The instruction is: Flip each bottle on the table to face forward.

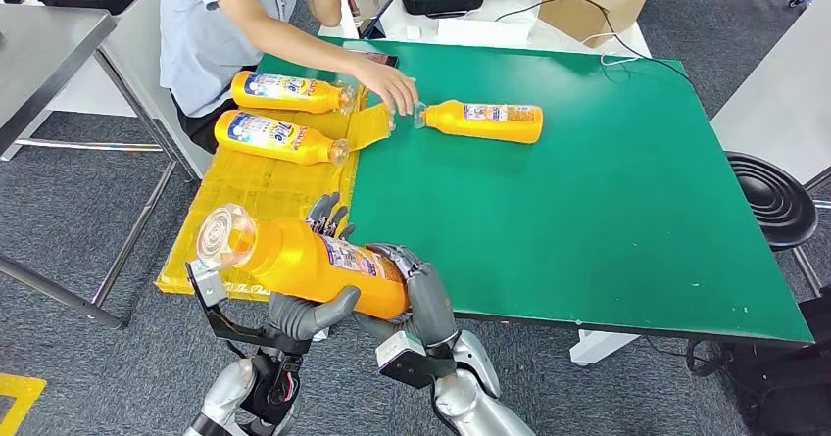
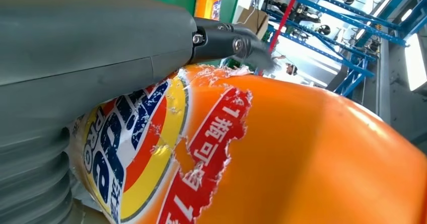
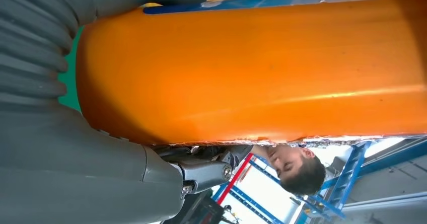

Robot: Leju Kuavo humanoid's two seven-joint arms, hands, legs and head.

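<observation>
Orange detergent bottle (image 1: 304,260), held by us in both hands near the table's 7 o'clock corner, lying sideways, cap toward 9 o'clock. Our left hand (image 1: 312,311) cradles it from beneath; our right hand (image 1: 423,294) grasps the base end, leaving the cap in view. In the left wrist view the bottle's torn label (image 2: 151,148) is partly cut off, its print hard to read. Green table (image 1: 608,191): one orange bottle (image 1: 485,121) lies at 12 o'clock, its cap touched by a person's hand (image 1: 390,85). Yellow mat (image 1: 269,186) at 9 o'clock carries two more bottles, far one (image 1: 289,91) and near one (image 1: 279,136), lying label up.
</observation>
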